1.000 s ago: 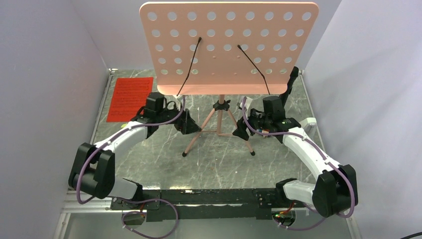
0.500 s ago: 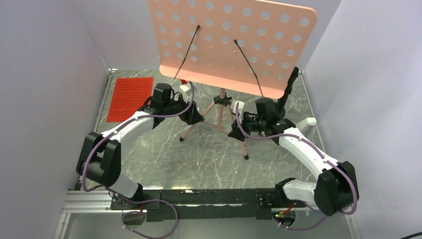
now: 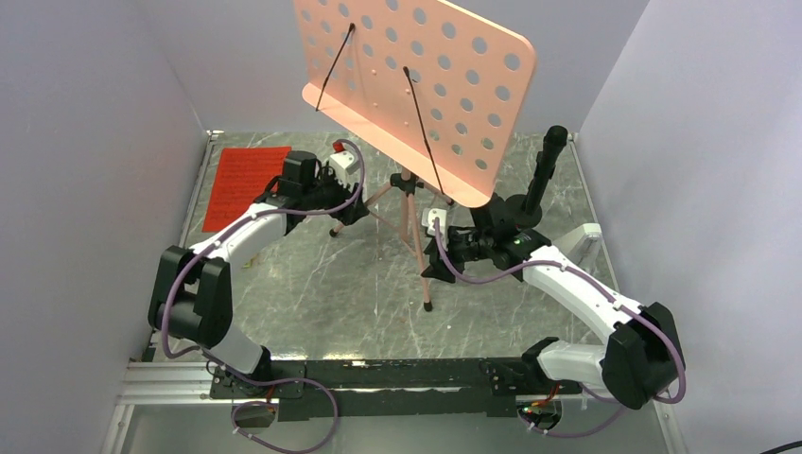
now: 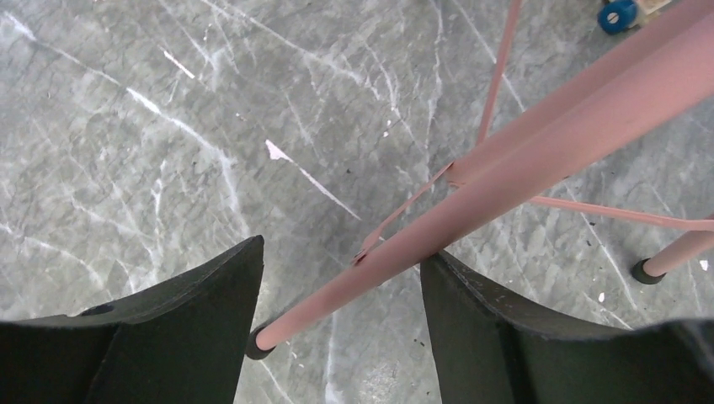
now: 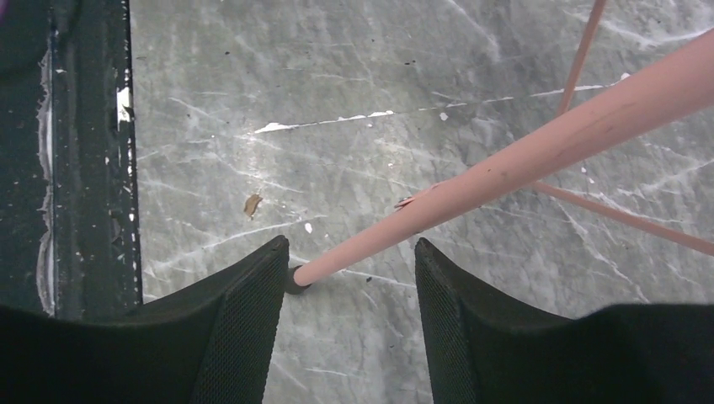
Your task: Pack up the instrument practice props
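The pink music stand has its perforated desk (image 3: 416,80) high at the back, turned and tilted, over its tripod legs (image 3: 409,222). My left gripper (image 3: 353,214) is open and straddles the left leg (image 4: 505,168), which touches its right finger; the leg's foot (image 4: 257,343) is on the table. My right gripper (image 3: 431,269) is open around the near leg (image 5: 522,160), whose foot (image 5: 295,279) is by its left finger. The red sheet music (image 3: 244,183) lies flat at the back left. The white metronome (image 3: 588,234) sits at the right wall.
A black upright object (image 3: 544,170) stands behind my right arm. A blue-and-tan toy block (image 4: 619,13) lies beyond the stand's legs. Grey walls close in left, right and back. The black arm rail (image 3: 397,374) runs along the near edge.
The stand has turned clockwise in the top view: its desk now slants down to the right. My left gripper moved back with its leg; my right gripper moved left and nearer.
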